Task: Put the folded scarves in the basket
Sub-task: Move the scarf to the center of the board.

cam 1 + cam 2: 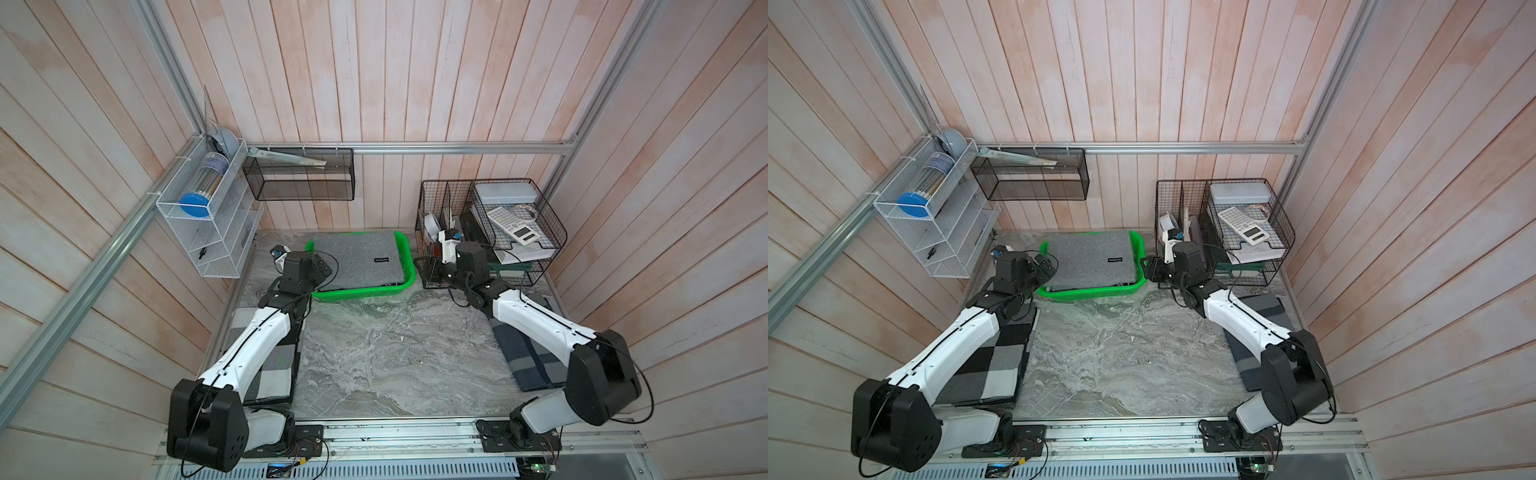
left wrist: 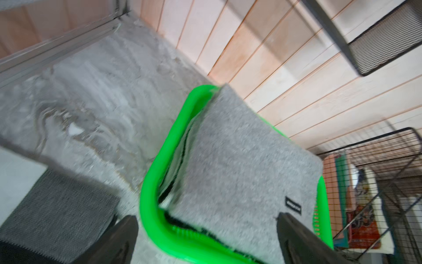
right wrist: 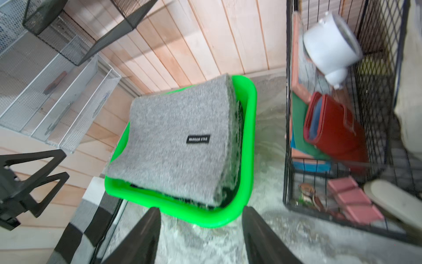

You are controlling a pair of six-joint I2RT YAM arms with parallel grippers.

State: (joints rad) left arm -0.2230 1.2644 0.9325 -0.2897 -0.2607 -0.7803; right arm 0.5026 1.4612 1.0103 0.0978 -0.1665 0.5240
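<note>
The folded grey scarf [image 1: 357, 259] [image 1: 1088, 262] with a small black label lies in the bright green basket [image 1: 365, 293] [image 1: 1092, 294] at the back of the table. Its far edge rides up over the rim. My left gripper [image 1: 323, 266] [image 1: 1044, 266] hovers at the basket's left end, open wide and empty. In the left wrist view the gripper [image 2: 206, 216] spans the basket's [image 2: 150, 182] corner and the scarf [image 2: 239, 160]. My right gripper [image 1: 428, 270] [image 1: 1152, 270] stands open and empty just off the basket's right end. In the right wrist view this gripper [image 3: 202, 208] faces the basket [image 3: 249, 137] and scarf [image 3: 173, 137].
A black, white and grey checked cloth [image 1: 270, 365] lies under my left arm, and a dark blue plaid cloth [image 1: 523, 353] under my right. A black wire organizer [image 1: 490, 232] stands close behind the right gripper. A black mesh shelf [image 1: 299, 174] and a white wire rack [image 1: 208, 216] hang on the walls.
</note>
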